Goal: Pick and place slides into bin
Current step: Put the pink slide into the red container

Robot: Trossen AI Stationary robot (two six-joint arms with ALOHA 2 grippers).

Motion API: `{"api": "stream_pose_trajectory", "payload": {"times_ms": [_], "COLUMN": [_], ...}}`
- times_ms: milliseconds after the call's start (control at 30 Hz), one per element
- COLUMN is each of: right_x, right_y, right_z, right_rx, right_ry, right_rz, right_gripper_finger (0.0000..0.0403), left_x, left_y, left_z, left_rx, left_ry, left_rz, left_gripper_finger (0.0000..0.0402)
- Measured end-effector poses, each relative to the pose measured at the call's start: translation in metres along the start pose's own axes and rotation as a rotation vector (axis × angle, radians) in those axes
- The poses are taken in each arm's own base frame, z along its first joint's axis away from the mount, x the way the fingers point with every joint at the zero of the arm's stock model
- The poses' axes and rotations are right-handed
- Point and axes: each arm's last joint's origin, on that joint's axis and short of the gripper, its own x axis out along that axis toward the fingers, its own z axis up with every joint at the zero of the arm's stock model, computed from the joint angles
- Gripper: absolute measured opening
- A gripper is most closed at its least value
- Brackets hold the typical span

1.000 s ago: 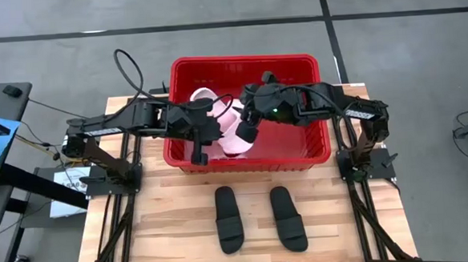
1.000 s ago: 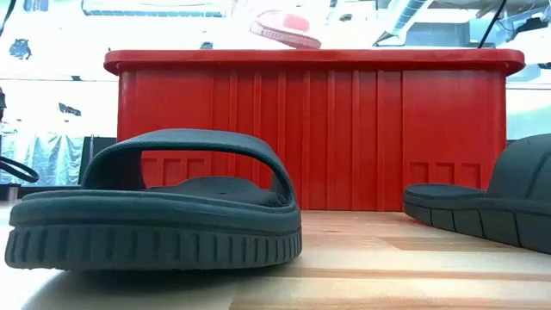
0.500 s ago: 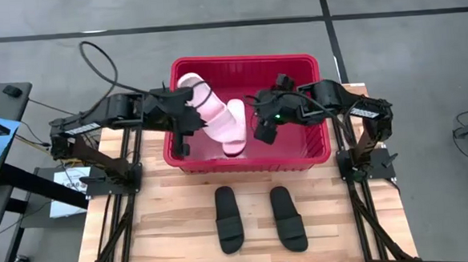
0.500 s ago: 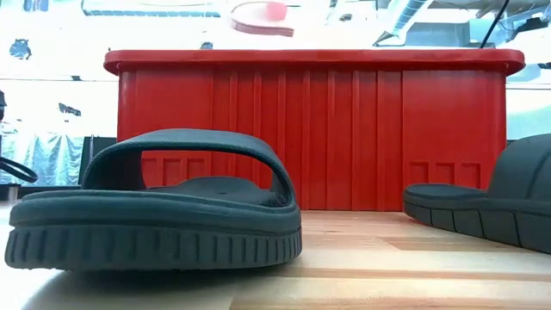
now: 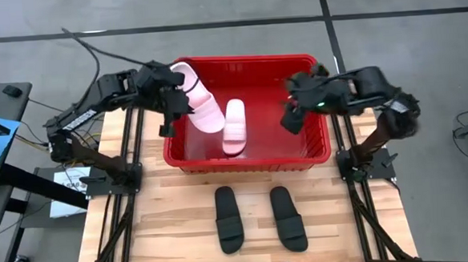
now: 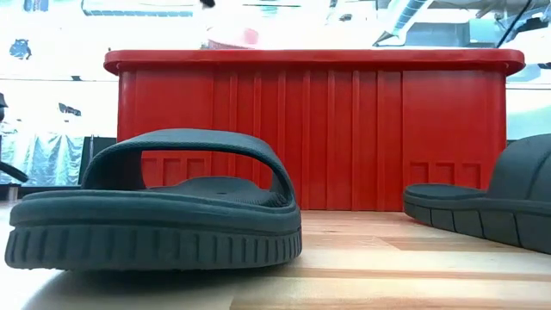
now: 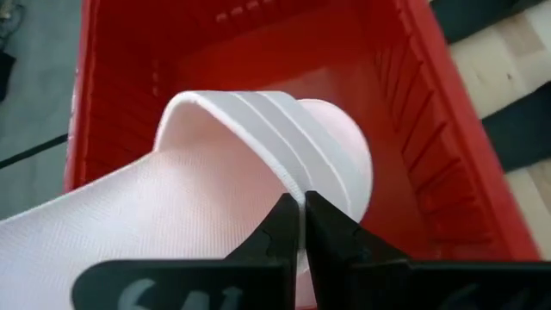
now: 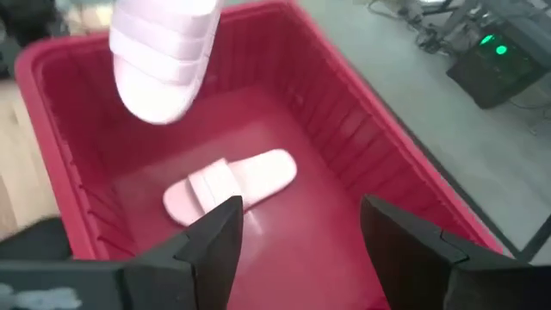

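— Pale pink foam with a fine woven grain is seen on the held slide (image 7: 172,207); how is it gripped?

— Its wide strap, marked by three raised white bands, is pinched between the closed fingers (image 7: 280,232) of the left gripper (image 5: 171,110). The slide is held in the air over the left part of the bin (image 5: 246,64), tilted.

— And the second pink slide (image 5: 234,125)?

— It is laid flat on the smooth red floor inside the bin, near the middle, strap facing up. A rounded toe and a soft, matte surface are shown.

— How is the bin made?

— Glossy red plastic is used, with ribbed, slotted walls and a thick rim. It is placed on the far half of the wooden table (image 5: 167,223), whose planks are pale.

— Where are the black slides?

— The left black slide (image 5: 228,219) and the right black slide (image 5: 287,217) are laid side by side on the table in front of the bin. A grooved rubber sole is visible in the low view.

— The right gripper (image 5: 291,117)?

— It is hung over the right part of the bin, fingers (image 8: 215,245) spread wide, with nothing held.
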Motion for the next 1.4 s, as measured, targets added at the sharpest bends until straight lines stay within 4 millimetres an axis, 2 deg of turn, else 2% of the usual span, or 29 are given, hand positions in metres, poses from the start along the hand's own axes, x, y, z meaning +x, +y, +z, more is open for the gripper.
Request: {"api": "stream_pose_trajectory", "payload": {"times_ms": [167, 300, 500, 767, 867, 1167, 1400], "right_x": [-0.026, -0.041, -0.053, -0.065, -0.067, -0.066, -0.067], "right_y": [-0.019, -0.032, -0.044, -0.054, -0.056, -0.056, -0.057], "right_z": [-0.008, -0.014, -0.020, -0.026, -0.027, -0.027, -0.028], "right_rx": [0.059, 0.081, 0.076, 0.091, 0.093, 0.101, 0.131], "right_ry": [-0.066, -0.102, -0.132, -0.166, -0.171, -0.170, -0.170], "right_rz": [0.004, 0.015, -0.002, -0.016, -0.015, -0.011, -0.007], "right_gripper_finger": [0.0224, 0.0223, 0.0224, 0.0224, 0.0224, 0.0224, 0.0224], "left_x": [0.005, 0.017, 0.050, 0.098, 0.109, 0.123, 0.118], "left_y": [0.020, 0.035, 0.056, 0.076, 0.080, 0.083, 0.086], "left_z": [-0.016, -0.024, -0.038, -0.064, -0.067, -0.072, -0.085], "left_rx": [0.010, 0.049, 0.080, -0.012, -0.030, -0.023, -0.014], "left_ry": [-0.008, -0.018, 0.002, 0.084, 0.066, -0.003, 0.018], "left_rz": [-0.054, -0.099, -0.203, -0.347, -0.380, -0.465, -0.503], "left_gripper_finger": [0.0000, 0.0000, 0.0000, 0.0000, 0.0000, 0.0000, 0.0000]}}
